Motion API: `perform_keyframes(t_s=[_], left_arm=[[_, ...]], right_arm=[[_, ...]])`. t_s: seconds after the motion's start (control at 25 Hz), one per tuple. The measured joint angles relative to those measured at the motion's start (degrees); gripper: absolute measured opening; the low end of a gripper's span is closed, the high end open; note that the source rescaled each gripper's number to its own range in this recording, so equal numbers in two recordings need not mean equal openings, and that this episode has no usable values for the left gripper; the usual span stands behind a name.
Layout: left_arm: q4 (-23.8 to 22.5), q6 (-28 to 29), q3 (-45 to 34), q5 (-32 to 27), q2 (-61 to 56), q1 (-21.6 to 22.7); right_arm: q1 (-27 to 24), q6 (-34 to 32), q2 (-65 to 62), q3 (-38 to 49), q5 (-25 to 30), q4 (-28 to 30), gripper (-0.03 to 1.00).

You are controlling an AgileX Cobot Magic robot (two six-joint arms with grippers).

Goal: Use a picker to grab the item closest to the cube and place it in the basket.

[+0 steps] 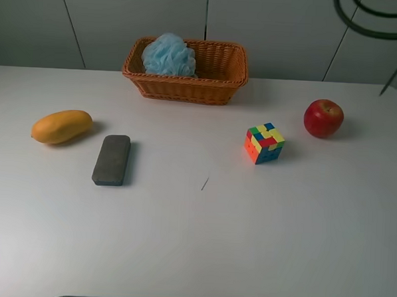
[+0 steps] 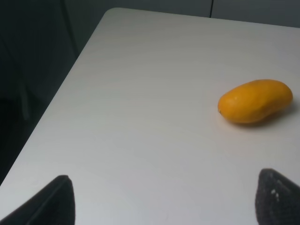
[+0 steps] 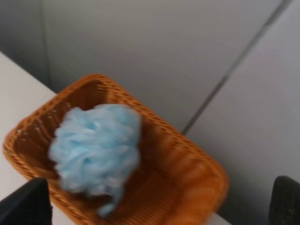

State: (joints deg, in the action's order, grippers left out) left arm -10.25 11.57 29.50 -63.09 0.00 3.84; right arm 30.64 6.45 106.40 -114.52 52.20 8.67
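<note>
Your apple (image 1: 323, 118) sits on the bench (image 1: 248, 224) just beside the cube (image 1: 264, 143), well apart from the basket (image 1: 218, 90), which holds a blue puff (image 1: 169, 55). On the left gripper (image 2: 168, 197) and the right gripper (image 3: 157, 201) you see the jaws spread wide, gripping nothing.

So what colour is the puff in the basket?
The puff is light blue, clearest in the exterior high view.

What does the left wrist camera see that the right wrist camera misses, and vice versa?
Only the left wrist view shows the mango. Only the right wrist view shows the basket with the blue bath puff inside. Both show the white table and their own arm's dark fingers, spread apart.
</note>
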Motion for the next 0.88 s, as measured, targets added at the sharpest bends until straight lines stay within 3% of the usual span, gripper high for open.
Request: perform_keyframes(t_s=[0.28,0.48,0.64,0.88], left_arm=[[0.00,0.00,0.00,0.00,0.00,0.00],[0.00,0.00,0.00,0.00,0.00,0.00],[0.00,0.00,0.00,0.00,0.00,0.00],[0.00,0.00,0.00,0.00,0.00,0.00]], right_arm=[[-7.88,3.06,-20.85,-0.24,16.00,7.20,1.00],[-14.21,4.75,-34.01,0.83,17.50,9.72,1.00],[-14.76,4.75,-44.58,4.75,17.50,16.93,1.00],[-14.76,2.57,-61.61,13.73,17.62,23.34,1.00]])
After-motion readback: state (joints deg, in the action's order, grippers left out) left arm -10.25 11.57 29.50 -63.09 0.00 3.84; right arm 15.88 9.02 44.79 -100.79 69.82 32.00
